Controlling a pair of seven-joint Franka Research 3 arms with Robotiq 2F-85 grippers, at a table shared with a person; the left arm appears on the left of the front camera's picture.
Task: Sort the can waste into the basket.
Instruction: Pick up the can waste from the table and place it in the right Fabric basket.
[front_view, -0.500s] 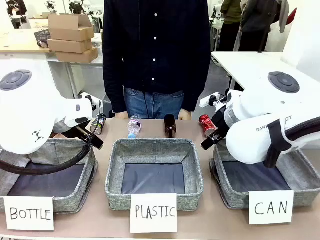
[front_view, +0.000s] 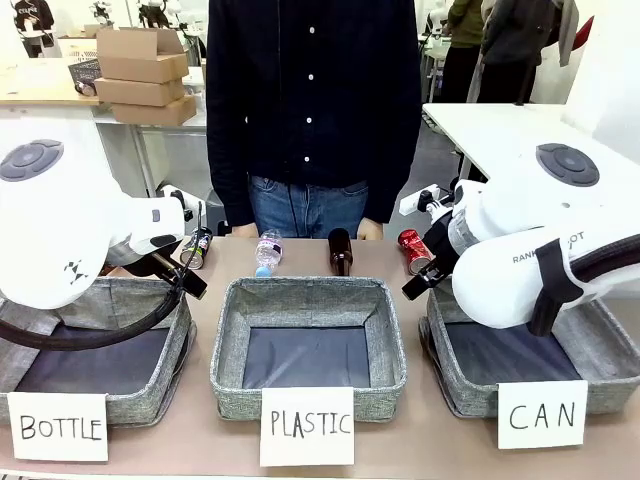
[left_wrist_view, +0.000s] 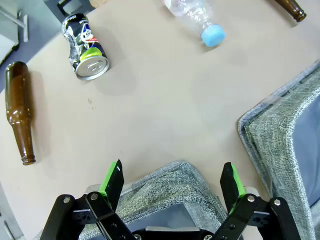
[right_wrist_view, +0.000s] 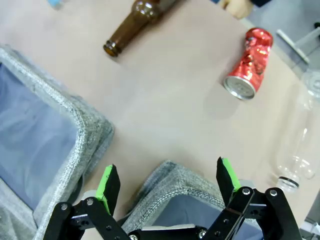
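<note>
A: How far along was the sorting?
B: Nothing binned yet. On the left the black can (left_wrist_view: 86, 47) lay on the table (left_wrist_view: 165, 100) beyond the left gripper (left_wrist_view: 171, 176), its jaws apart, empty.
A: And the right?
B: The red can (right_wrist_view: 248, 62) lay near the far edge; the right gripper (right_wrist_view: 167, 178) hung spread wide, holding nothing. The basket (front_view: 455, 385) marked CAN held neither — both cans were left to move.
</note>
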